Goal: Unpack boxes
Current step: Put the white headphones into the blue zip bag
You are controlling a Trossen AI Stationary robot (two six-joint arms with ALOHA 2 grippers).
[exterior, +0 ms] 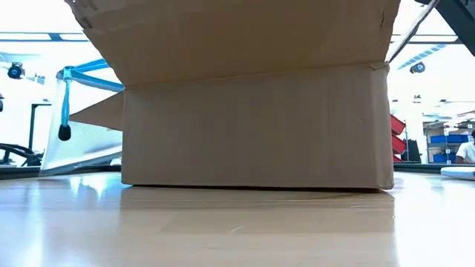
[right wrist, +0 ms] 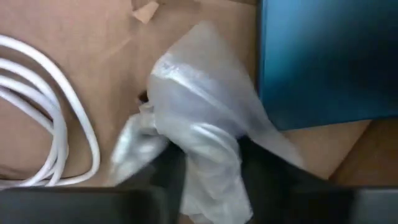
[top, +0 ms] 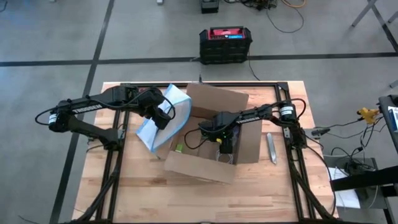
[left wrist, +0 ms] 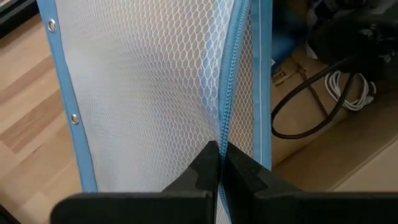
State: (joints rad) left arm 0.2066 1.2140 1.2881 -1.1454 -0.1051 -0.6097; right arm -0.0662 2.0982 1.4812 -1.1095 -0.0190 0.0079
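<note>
The brown cardboard box [top: 211, 134] stands open on the wooden table, flaps spread; in the low view its near wall [exterior: 256, 126] fills the middle. Left of the box, my left gripper [top: 163, 116] is shut on a clear mesh bag with blue edges [top: 158, 124], also seen in the low view [exterior: 82, 141]. My right gripper [top: 225, 144] reaches down into the box, its fingers closing on a crumpled clear plastic wrap [right wrist: 199, 124] on the box floor. A white coiled cable [right wrist: 43, 118] and a blue item [right wrist: 323, 62] lie beside the wrap. My left gripper pinches the bag's blue zipper seam [left wrist: 224, 118] between its two fingers [left wrist: 199, 171], slanting down from above. The bag hangs below, against the box's left side. My right gripper has the plastic wrap's bunched part [right wrist: 208, 158] between its two fingers [right wrist: 168, 177], coming from above. The wrap lies on the box floor.
A grey tool [top: 271, 147] lies on the table right of the box. A black crate with a red top [top: 225, 43] stands on the floor beyond the far edge. A small green item [top: 179, 148] sits inside the box near its left wall.
</note>
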